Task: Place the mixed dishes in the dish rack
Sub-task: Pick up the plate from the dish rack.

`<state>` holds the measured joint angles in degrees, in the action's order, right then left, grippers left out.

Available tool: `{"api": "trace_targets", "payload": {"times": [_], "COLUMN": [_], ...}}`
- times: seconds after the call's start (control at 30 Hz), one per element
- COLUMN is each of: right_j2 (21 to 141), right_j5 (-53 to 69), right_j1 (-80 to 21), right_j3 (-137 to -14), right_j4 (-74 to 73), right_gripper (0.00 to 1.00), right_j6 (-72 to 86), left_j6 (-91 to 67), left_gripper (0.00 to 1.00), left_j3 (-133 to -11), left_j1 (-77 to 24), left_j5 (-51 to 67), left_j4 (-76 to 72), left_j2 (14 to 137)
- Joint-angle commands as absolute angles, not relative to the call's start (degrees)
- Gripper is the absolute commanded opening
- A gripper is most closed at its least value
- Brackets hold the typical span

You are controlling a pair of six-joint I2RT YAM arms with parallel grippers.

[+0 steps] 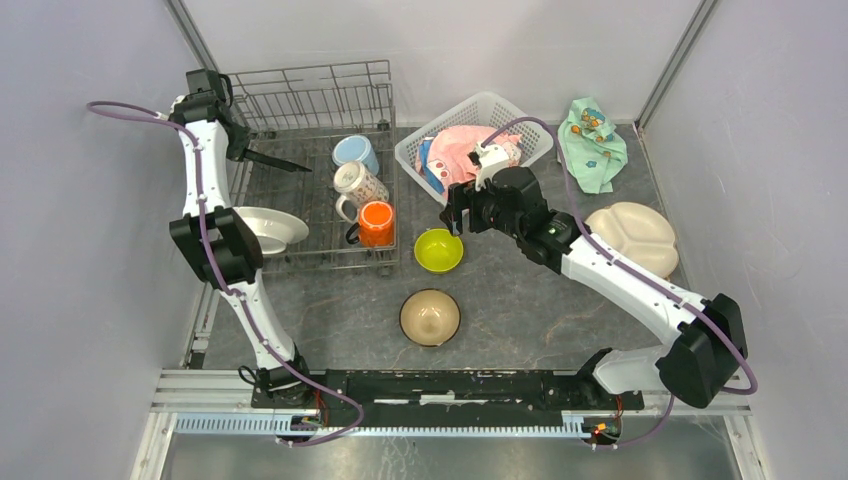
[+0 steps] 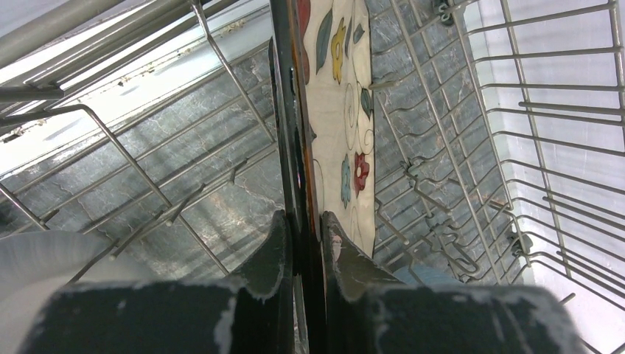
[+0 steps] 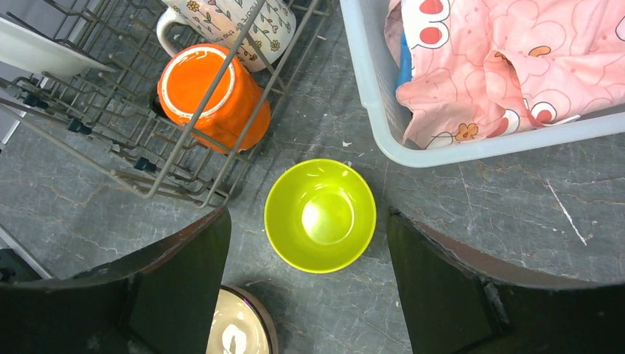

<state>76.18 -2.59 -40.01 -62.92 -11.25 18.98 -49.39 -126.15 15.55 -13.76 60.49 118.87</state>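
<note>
Two grippers: left gripper (image 2: 306, 225) pinches the cream floral plate (image 2: 343, 96) in the upper-left dish rack (image 1: 310, 85); right gripper (image 3: 306, 217) stands open above the lime-green bowl (image 3: 322, 247).

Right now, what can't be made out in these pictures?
- Patterned plate in the left tool: left wrist view sees it nearly edge-on, outline unclear.
- Anything under the pink cloth in the white basket: right wrist view, cloth covers it.
- Tan bowl: right wrist view, cut off by the bottom edge.
- White plate: top view, partly behind the left arm.
</note>
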Motion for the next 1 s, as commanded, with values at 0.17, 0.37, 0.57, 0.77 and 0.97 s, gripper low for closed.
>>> {"api": "trace_targets", "payload": {"times": [0.17, 0.37, 0.57, 0.77, 0.97], "right_j2": [74.01, 73.53, 73.35, 73.28, 72.78], "right_j5": [-2.5, -2.43, -2.87, -3.1, -3.29], "right_j1": [-39.86, -39.82, -39.82, -39.87, -39.8], "right_j3": [-62.19, -61.74, -61.97, -61.75, -61.43], "right_j4": [-8.52, -8.7, -9.03, -8.92, -8.87], "right_gripper": [0.83, 0.83, 0.83, 0.83, 0.83], "right_j6": [18.06, 17.76, 17.49, 17.76, 17.41], "left_j6": [-36.37, -44.01, -49.06, -55.32, -55.61], "left_gripper": [0.1, 0.05, 0.02, 0.02, 0.02], "left_j3": [-132.66, -132.32, -132.88, -136.15, -138.65], "left_j1": [14.27, 14.35, 14.28, 14.21, 14.01], "left_j5": [-5.66, -12.22, -17.56, -18.14, -19.84], "left_j4": [39.87, 42.12, 43.4, 45.67, 45.92], "left_j2": [108.77, 108.15, 108.52, 110.32, 111.17]}}
